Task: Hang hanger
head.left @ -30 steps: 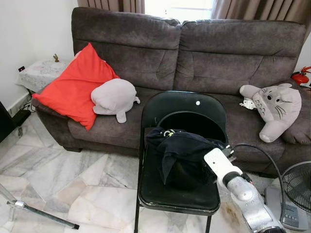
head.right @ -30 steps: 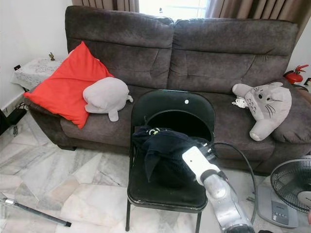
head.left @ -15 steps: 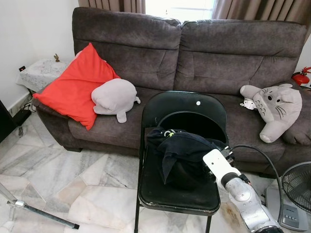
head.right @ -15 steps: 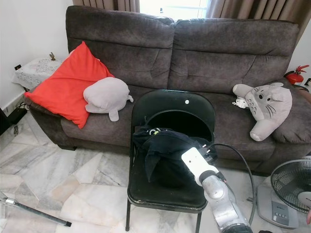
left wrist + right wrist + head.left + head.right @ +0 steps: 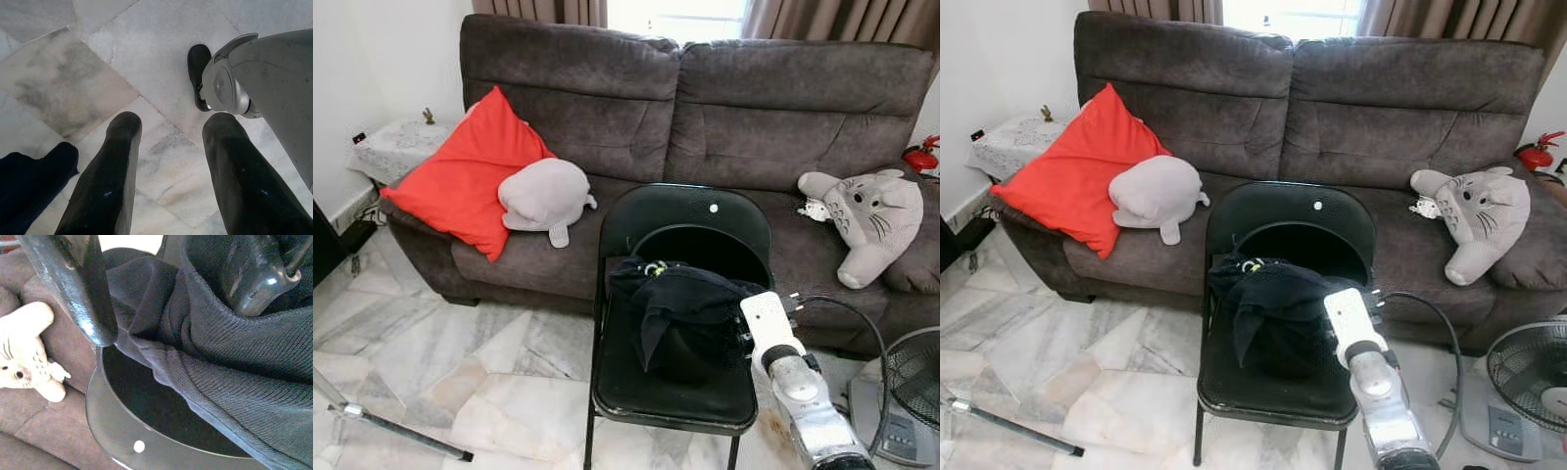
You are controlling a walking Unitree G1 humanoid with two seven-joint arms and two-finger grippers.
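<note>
Two end effectors were there. The left end effector (image 5: 168, 176) hung over the marble floor (image 5: 73, 83), fingers spread with nothing between them. The right end effector (image 5: 171, 293) was at the dark garment (image 5: 680, 308) heaped on the black folding chair (image 5: 690, 211), fingers spread with cloth bunched between them but not pinched. I could not pick out a hanger; it may be under the cloth. To do well, I think it should dig in under the cloth and squeeze firmly before lifting. Behind stood the brown sofa (image 5: 705, 98) with a red cushion (image 5: 465, 171).
</note>
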